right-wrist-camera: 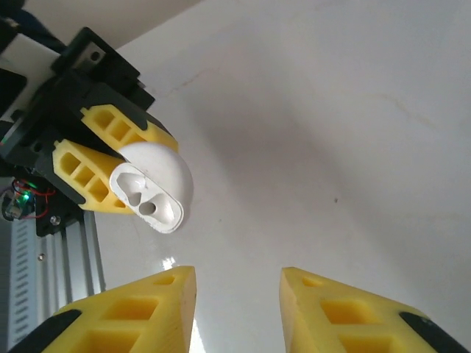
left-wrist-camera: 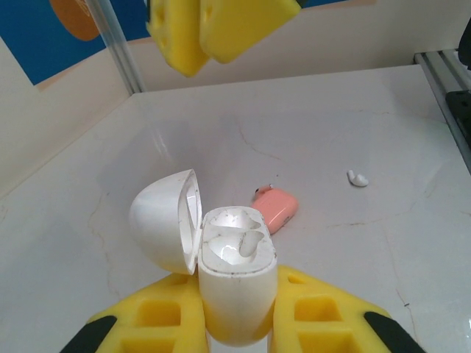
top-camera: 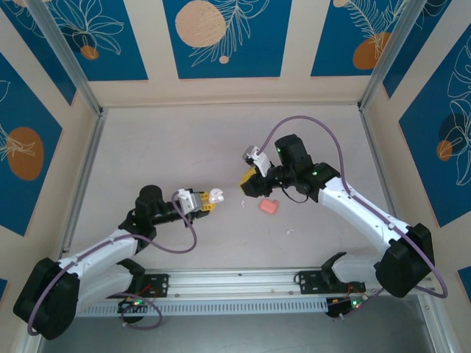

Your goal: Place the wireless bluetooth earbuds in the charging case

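Pale desk [top-camera: 184, 147] beneath both arms. Left pincer [top-camera: 200, 200] clenched on the lower body of the white charging case [left-wrist-camera: 237, 287], with the lid hinged open beside it and the wells exposed. Right pincer [right-wrist-camera: 237, 294] released, gripping nothing, fingers pointing at the case from near by. Salmon-pink rounded piece [top-camera: 268, 207] lying on the desk below the right pincer. Tiny white earbud [left-wrist-camera: 358, 178] resting on the desk, apart from the pink piece.

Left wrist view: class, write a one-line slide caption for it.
Left gripper clamps an open white case; a pink box and a small white earbud lie on the table beyond.
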Controlling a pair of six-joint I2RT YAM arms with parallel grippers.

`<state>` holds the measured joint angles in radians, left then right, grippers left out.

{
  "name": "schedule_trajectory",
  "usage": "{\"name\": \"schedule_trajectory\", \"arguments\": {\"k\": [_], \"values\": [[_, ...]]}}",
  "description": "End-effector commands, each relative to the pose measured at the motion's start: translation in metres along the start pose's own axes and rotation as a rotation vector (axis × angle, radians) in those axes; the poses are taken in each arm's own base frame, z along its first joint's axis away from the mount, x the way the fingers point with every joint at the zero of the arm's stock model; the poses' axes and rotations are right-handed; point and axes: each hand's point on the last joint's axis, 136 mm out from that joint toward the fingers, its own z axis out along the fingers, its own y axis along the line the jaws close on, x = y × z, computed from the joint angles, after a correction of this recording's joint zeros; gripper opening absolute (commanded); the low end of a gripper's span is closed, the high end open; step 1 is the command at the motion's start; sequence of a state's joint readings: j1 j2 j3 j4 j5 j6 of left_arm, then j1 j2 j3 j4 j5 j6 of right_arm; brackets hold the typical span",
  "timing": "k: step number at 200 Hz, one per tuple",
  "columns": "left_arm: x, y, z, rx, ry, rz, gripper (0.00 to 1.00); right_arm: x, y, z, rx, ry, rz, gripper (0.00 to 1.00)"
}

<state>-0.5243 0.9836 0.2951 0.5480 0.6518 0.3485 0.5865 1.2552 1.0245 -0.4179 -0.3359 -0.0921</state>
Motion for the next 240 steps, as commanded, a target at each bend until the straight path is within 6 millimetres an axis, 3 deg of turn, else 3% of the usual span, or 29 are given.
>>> {"name": "schedule_trajectory", "arguments": {"k": [1, 29, 89, 171, 240], "values": [[0.002, -0.002, 0.0, -0.012, -0.019, -0.004, 0.18, 0.018, -0.006, 0.0, 0.022, 0.042, 0.234, 0.38], [0.006, -0.004, -0.001, -0.014, -0.011, -0.016, 0.17, 0.032, -0.012, 0.003, 0.037, 0.088, 0.355, 0.4], [0.009, -0.004, -0.005, -0.032, 0.002, -0.027, 0.17, 0.072, -0.052, 0.008, 0.277, 0.328, 0.633, 0.4], [0.014, -0.006, -0.006, -0.036, 0.02, -0.036, 0.17, 0.089, -0.097, 0.035, 0.422, 0.519, 0.642, 0.42], [0.017, -0.006, -0.007, -0.041, 0.036, -0.04, 0.17, 0.104, -0.115, 0.063, 0.436, 0.623, 0.644, 0.44]]}}
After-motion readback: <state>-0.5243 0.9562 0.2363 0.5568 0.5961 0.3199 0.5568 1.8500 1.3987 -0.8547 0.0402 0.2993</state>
